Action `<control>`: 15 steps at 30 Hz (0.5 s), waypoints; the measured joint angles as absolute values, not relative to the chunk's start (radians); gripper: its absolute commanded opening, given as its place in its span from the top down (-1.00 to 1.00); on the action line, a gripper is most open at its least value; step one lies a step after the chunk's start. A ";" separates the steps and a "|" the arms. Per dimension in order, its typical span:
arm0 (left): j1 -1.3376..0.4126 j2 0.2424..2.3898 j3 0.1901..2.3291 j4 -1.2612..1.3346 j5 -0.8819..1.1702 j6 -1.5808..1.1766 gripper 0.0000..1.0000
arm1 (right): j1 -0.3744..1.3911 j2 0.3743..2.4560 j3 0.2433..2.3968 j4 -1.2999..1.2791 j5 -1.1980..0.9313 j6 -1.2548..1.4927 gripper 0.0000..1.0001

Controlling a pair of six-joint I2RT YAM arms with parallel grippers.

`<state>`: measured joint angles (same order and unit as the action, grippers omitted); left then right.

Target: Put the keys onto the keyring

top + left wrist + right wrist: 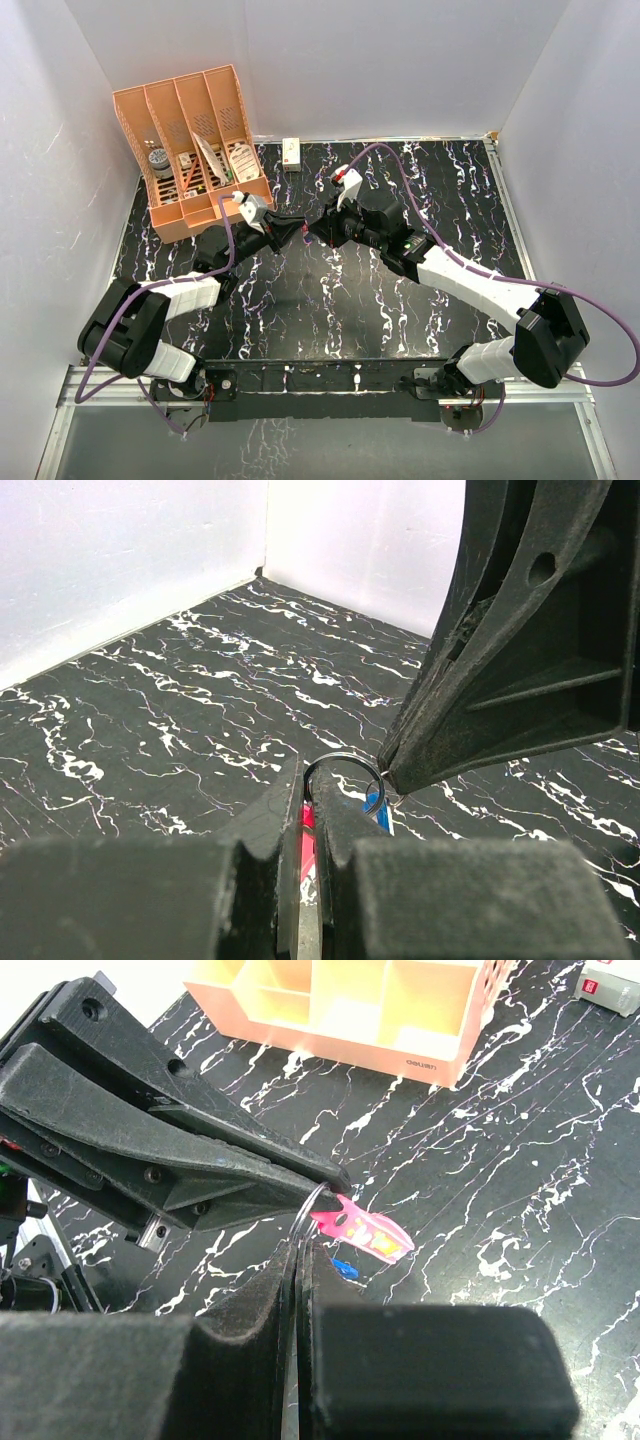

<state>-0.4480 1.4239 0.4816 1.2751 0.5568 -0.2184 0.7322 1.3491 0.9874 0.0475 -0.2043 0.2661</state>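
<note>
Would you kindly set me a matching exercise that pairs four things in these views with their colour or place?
Column one:
1. organiser
2. small box
3. key
4. keyring

Column two:
A. blue
B. silver
C. peach, at the table's far left corner
D. white, by the back wall

Pairs: 1-C, 2-D, 3-A, 4-B
</note>
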 measured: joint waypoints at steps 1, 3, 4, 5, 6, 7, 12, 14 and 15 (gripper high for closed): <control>-0.448 1.424 0.482 1.275 0.557 -0.218 1.00 | 0.732 1.349 0.987 0.047 -0.202 0.267 1.00; -0.448 1.424 0.482 1.276 0.557 -0.218 1.00 | 0.732 1.349 0.987 0.047 -0.197 0.268 1.00; -0.448 1.423 0.482 1.276 0.556 -0.217 1.00 | 0.732 1.349 0.987 0.047 -0.192 0.269 1.00; -0.448 1.423 0.482 1.275 0.556 -0.216 1.00 | 0.732 1.349 0.987 0.047 -0.187 0.269 1.00; -0.448 1.423 0.482 1.275 0.555 -0.216 1.00 | 0.732 1.349 0.987 0.047 -0.184 0.270 1.00; -0.448 1.422 0.482 1.275 0.553 -0.214 1.00 | 0.732 1.349 0.987 0.047 -0.181 0.271 1.00; -0.448 1.416 0.481 1.279 0.546 -0.208 1.00 | 0.733 1.349 0.987 0.047 -0.179 0.277 1.00; -0.448 1.416 0.481 1.279 0.546 -0.208 1.00 | 0.733 1.349 0.987 0.047 -0.179 0.281 1.00; -0.448 1.416 0.480 1.279 0.546 -0.208 1.00 | 0.733 1.349 0.987 0.047 -0.179 0.283 1.00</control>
<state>-0.4480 1.4162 0.4801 1.2793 0.5457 -0.2085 0.7330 1.3491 0.9874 0.0475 -0.1787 0.2829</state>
